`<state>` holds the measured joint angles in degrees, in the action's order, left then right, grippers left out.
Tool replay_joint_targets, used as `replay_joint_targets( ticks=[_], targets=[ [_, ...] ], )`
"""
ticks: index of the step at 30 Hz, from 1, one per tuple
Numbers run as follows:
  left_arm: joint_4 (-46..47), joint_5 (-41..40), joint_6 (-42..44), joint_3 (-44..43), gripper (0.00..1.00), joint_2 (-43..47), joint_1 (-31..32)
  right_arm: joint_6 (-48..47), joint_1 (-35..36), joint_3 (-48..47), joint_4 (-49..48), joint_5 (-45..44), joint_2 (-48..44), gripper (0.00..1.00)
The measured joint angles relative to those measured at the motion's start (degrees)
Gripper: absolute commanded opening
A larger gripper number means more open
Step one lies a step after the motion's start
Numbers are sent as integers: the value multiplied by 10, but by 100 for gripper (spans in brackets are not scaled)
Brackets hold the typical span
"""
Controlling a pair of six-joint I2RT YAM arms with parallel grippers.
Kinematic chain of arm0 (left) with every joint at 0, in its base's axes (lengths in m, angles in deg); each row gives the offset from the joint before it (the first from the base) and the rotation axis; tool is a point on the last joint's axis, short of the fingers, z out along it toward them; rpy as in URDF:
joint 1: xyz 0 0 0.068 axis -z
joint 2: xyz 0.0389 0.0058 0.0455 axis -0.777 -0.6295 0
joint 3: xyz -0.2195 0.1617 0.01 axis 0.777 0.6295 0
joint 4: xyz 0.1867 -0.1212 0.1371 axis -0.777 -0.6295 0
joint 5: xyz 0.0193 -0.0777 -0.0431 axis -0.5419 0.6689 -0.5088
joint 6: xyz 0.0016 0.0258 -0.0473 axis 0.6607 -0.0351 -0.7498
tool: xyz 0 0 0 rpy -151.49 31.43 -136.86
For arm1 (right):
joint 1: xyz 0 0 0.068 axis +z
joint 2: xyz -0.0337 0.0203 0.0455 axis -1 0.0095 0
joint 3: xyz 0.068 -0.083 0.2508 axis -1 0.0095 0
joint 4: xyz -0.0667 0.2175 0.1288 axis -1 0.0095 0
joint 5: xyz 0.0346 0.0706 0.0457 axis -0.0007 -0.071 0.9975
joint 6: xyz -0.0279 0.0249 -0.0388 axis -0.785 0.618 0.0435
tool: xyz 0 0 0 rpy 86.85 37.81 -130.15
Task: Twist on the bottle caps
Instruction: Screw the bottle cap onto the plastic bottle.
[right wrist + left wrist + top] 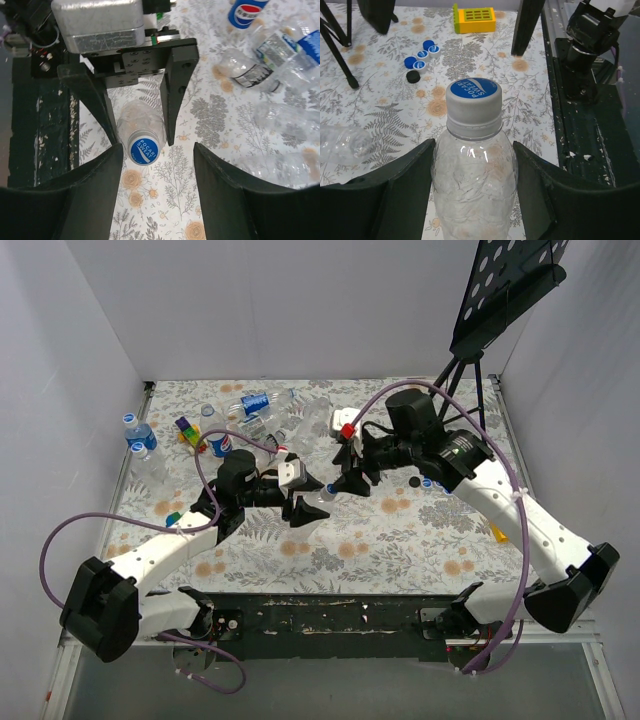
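Observation:
My left gripper (300, 508) is shut on a clear label-less bottle (474, 185), held level above the table with its neck toward the right arm. A cap with a blue "Pocari Sweat" top (473, 90) sits on its neck. My right gripper (157, 150) is open just in front of that cap (144, 147), which lies between the fingers, close to the left one and touching neither. In the top view the right gripper (345, 485) faces the cap (322, 500). Several loose blue caps (422, 52) lie on the table beyond it.
A pile of clear bottles (265, 415) lies at the back left, also in the right wrist view (270, 65). A black tripod stand (470, 360) is at the back right. A yellow toy block (475, 20) and a black cap (413, 76) lie near the loose caps.

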<state>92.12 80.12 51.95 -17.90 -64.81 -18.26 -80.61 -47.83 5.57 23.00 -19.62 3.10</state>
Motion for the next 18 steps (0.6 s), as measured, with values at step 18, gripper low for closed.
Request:
replay_joint_targets(
  ticks=[18],
  targets=[
    [-3,47,-8,0,0,-2,0,-92,19,-13,82,63,53,29]
  ],
)
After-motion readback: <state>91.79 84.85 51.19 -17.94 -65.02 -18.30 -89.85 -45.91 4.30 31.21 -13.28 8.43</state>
